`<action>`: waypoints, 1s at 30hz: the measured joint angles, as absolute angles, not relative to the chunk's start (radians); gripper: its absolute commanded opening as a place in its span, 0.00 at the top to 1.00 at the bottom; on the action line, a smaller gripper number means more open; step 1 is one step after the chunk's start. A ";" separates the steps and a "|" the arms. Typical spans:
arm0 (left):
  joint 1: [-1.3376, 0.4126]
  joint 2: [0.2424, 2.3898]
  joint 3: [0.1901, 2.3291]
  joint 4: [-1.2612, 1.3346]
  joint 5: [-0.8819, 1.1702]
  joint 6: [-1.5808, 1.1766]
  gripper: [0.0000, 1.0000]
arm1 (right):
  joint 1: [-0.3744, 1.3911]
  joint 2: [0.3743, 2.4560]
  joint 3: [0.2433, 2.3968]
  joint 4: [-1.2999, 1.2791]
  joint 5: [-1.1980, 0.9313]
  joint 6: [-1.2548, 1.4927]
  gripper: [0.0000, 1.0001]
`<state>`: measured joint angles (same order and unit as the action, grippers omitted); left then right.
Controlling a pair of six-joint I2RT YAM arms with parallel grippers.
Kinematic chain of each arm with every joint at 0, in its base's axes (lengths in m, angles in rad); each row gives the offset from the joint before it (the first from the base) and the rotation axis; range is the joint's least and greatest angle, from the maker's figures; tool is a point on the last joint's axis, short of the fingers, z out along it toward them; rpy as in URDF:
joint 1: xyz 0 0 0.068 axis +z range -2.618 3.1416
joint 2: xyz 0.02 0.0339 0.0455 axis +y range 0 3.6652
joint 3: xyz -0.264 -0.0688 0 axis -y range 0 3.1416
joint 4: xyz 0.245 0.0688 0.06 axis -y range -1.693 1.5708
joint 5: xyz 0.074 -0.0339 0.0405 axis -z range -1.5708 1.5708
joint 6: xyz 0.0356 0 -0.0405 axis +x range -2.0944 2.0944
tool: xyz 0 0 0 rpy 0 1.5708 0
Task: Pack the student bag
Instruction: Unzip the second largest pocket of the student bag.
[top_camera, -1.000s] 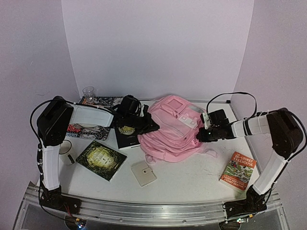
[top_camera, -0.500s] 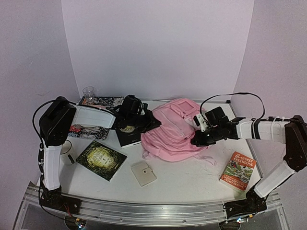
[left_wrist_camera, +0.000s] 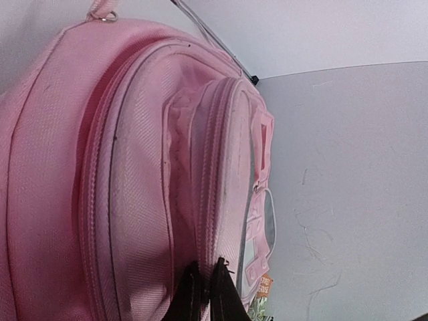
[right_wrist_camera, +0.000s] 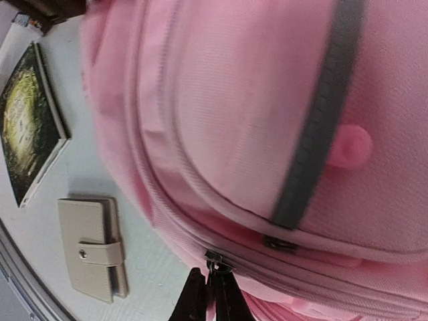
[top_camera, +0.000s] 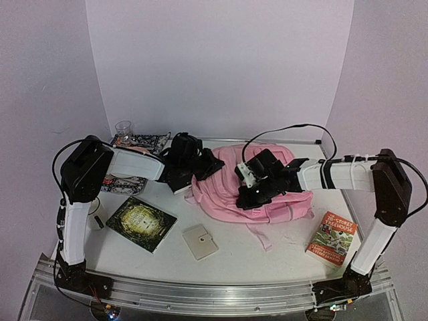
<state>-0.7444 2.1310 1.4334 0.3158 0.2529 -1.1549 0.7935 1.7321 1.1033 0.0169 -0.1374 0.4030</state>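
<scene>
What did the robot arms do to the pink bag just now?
The right gripper, pinched on a zipper pull, slid left across the student bag, which twisted and flattened. The left gripper kept its pinch on the bag's other side. The green book, wallet and orange book stayed put.

text: "STOREY TREEHOUSE" | on: orange book (top_camera: 332, 239) cover | number before it: unclear | other print: unreadable

Left arm (top_camera: 71, 227), right arm (top_camera: 374, 234): white links, chunky black joints, thin black cables (top_camera: 287, 127). Left gripper (left_wrist_camera: 206, 294), right gripper (right_wrist_camera: 211, 294): slim black fingers.
</scene>
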 measured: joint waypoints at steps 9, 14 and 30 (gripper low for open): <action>-0.765 2.098 1.334 0.396 0.222 -1.082 0.65 | 0.820 1.746 1.119 0.086 -0.162 0.395 0.72; -0.777 2.025 1.259 0.390 0.223 -0.957 0.57 | 0.819 1.676 1.070 0.115 -0.118 0.380 0.62; -0.865 1.772 1.051 0.292 0.170 -0.652 0.54 | 0.758 1.509 0.983 0.101 0.076 0.325 0.50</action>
<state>-0.8648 1.7717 1.0515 0.2917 0.1698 -0.6521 0.7578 1.5086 0.9830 0.1014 0.0761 0.3246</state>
